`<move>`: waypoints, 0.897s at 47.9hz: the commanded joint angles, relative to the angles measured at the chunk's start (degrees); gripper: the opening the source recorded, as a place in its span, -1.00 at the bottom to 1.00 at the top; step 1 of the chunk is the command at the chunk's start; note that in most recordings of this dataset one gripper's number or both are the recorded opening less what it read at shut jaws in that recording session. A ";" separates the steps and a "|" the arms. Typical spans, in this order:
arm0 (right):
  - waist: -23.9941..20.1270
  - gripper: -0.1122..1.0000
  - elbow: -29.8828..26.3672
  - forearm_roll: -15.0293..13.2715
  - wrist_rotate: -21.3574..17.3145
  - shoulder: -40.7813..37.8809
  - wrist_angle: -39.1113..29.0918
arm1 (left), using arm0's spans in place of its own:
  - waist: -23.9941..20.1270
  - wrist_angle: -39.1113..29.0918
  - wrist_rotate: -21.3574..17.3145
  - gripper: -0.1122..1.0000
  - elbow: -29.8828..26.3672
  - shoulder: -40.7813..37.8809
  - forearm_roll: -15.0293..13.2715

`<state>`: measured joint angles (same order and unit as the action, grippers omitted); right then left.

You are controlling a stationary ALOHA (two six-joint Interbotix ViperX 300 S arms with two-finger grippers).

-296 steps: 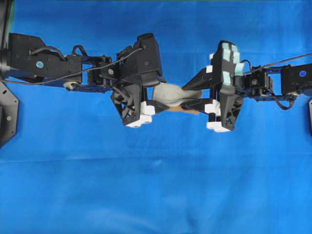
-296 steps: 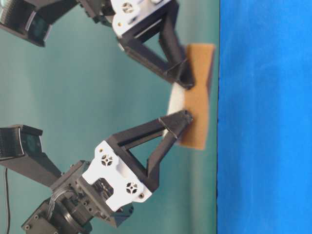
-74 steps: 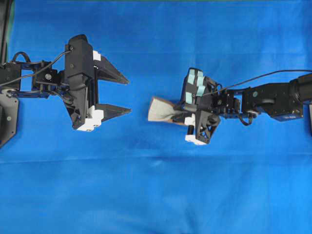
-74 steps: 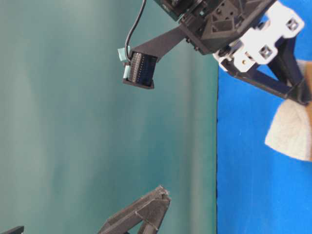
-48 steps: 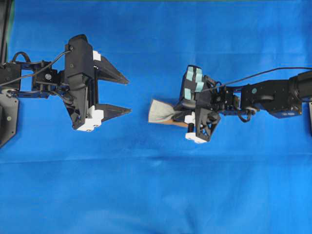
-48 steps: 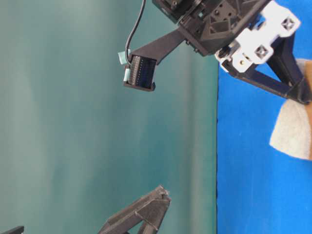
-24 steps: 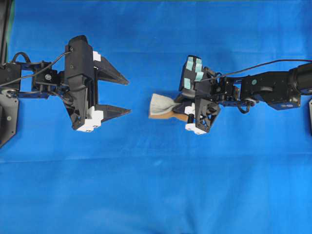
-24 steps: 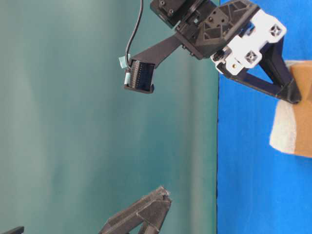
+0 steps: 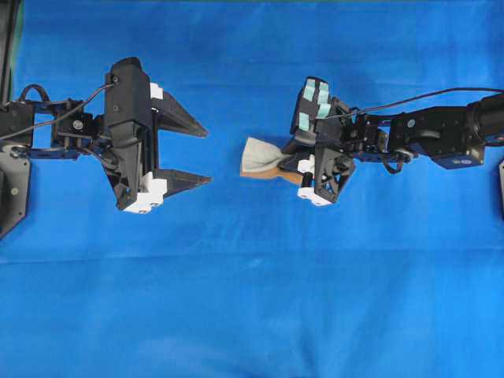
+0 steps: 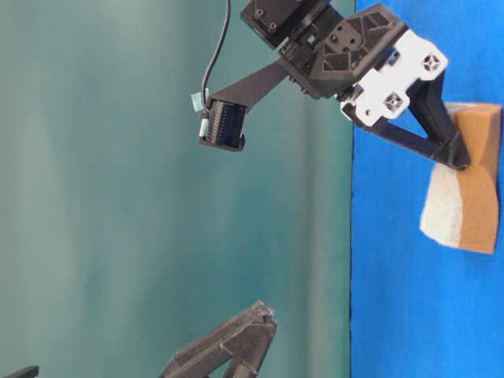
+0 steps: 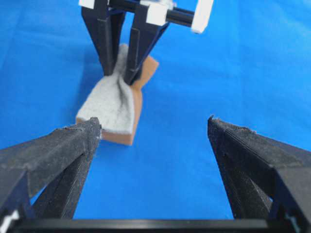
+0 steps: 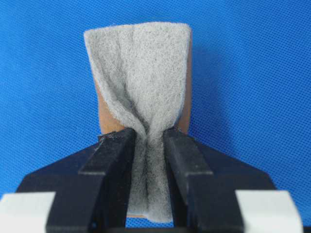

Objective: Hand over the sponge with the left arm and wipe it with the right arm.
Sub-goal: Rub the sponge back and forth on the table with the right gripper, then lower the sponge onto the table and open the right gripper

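Note:
The sponge is pinched at its waist, grey fleece up and orange layer underneath, by my right gripper, which is shut on it. In the right wrist view the sponge bulges out past the right gripper. The table-level view shows the sponge low against the blue cloth. My left gripper stands open and empty a short way left of the sponge, apart from it. From the left wrist the sponge lies ahead of the open left gripper, toward its left finger.
A blue cloth covers the whole table. A black mount plate sits at the left edge. A teal backdrop fills the table-level view, where one left finger pokes in from below.
My right gripper has lowered the sponge to just above the table. The left arm has drawn back to the left, open.

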<state>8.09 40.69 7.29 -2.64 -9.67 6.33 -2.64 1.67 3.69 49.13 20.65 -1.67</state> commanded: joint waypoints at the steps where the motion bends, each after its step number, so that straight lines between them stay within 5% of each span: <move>1: 0.88 -0.31 -0.44 -0.09 0.00 0.97 0.18 | 0.18 0.62 -0.09 0.79 -0.53 0.35 0.00; 18: 0.35 -0.31 -0.79 -0.09 -0.09 0.97 0.00 | 0.18 0.62 -0.09 0.79 -0.53 0.35 -0.09; 28: 0.18 0.53 -0.88 0.18 -0.26 1.05 -0.18 | 0.09 0.62 -0.09 0.79 -0.53 0.35 0.00; 43: 0.18 0.54 -1.76 -0.09 0.26 2.20 0.00 | 0.18 0.62 -0.09 0.79 -0.53 0.35 0.00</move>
<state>8.00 40.08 7.38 -2.55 -9.67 6.06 -2.64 1.67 3.69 49.13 20.65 -1.67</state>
